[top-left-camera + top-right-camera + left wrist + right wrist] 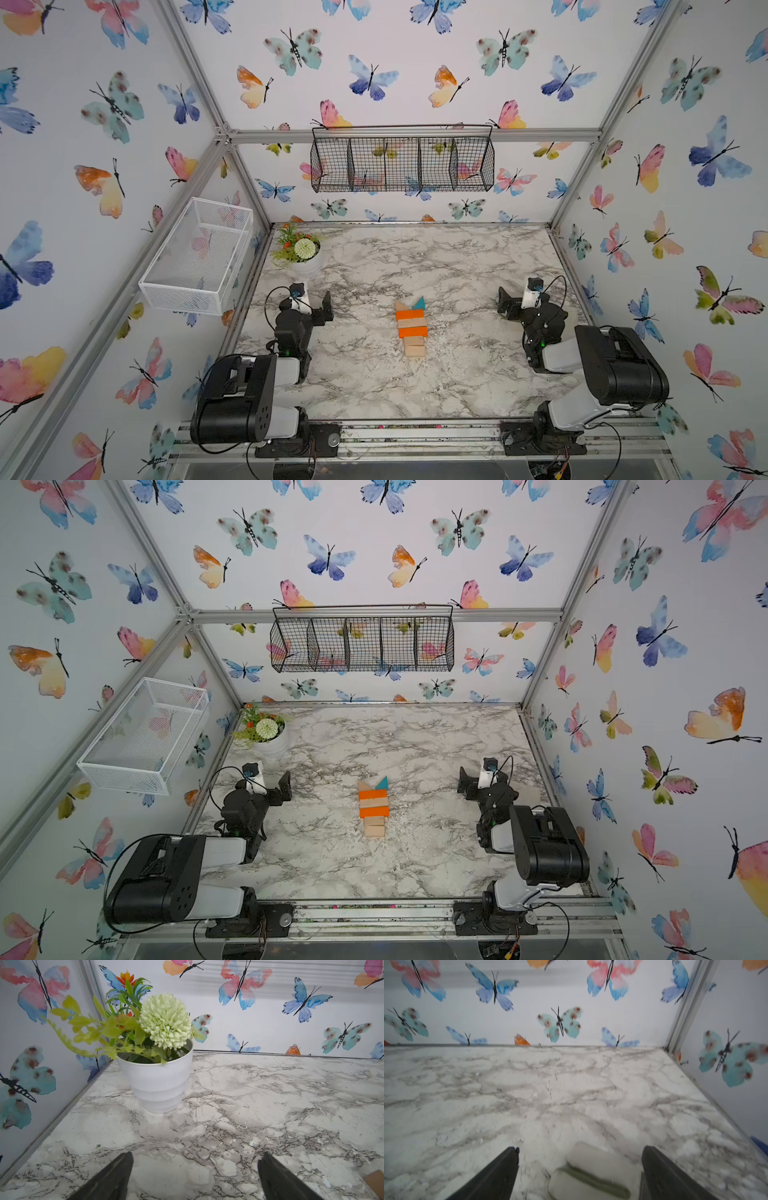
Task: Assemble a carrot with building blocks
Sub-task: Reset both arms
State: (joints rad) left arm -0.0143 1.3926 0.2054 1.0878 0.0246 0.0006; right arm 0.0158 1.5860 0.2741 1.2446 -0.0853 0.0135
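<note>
Carrot lies flat near the middle of the table in both top views, leaf end toward 12 o'clock, tip toward 6. All seven building blocks look placed. Teal triangle and natural-wood triangle sit side by side at the 12 end; then two orange bars with a tan bar between them; two small tan blocks close it off at the 6 end. The pieces touch in a row; I see no loose blocks elsewhere.

Left gripper is at 9 o'clock of the carrot, well apart, jaws spread wide and empty; it faces the flower pot in the 11 o'clock corner. Right gripper is at 3 o'clock, also well apart, jaws wide. A pale padded thing, blurred, lies on the table between them; it doesn't look clamped.

Judgement: assembly looks done; nothing obvious left but small straightening, the row being a bit uneven.
</note>
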